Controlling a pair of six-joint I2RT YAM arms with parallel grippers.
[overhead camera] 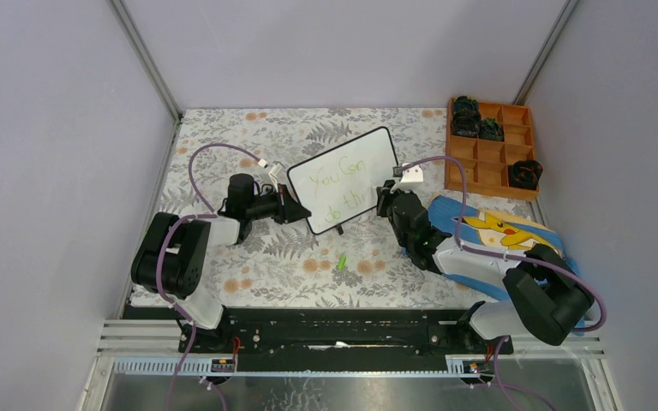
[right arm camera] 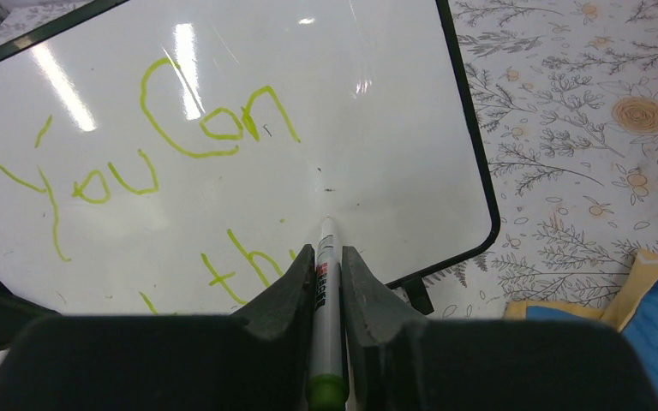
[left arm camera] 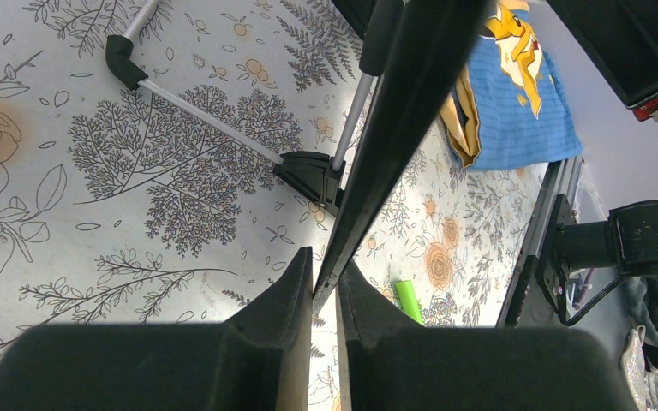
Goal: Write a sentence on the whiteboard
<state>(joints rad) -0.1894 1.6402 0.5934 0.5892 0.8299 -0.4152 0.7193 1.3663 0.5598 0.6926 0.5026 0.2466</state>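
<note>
Right fingers (right arm camera: 287, 295) pinching marker (right arm camera: 328, 274), tip at whiteboard (right arm camera: 394, 111) face, beside green sentence (right arm camera: 184, 154). left fingers (left arm camera: 287, 295) clamp whiteboard's left edge. Whiteboard propped mid-bench (overhead camera: 248, 257).

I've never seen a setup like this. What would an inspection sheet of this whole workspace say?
Surface: floral cloth covering the table.
Job's things: whiteboard propped on its stand; green writing reads "You Can", with a second line partly written below; marker with its tip at the board.
Clutter: small green piece, likely the marker's cap; wooden tray with dark items too small to identify; blue Pikachu cloth.
Grippers: left pincer shut on the board's edge; right pincer shut on the marker.
Cables: purple cables looping along both arms.
Surroundings: grey walls; black rail at the near edge.
</note>
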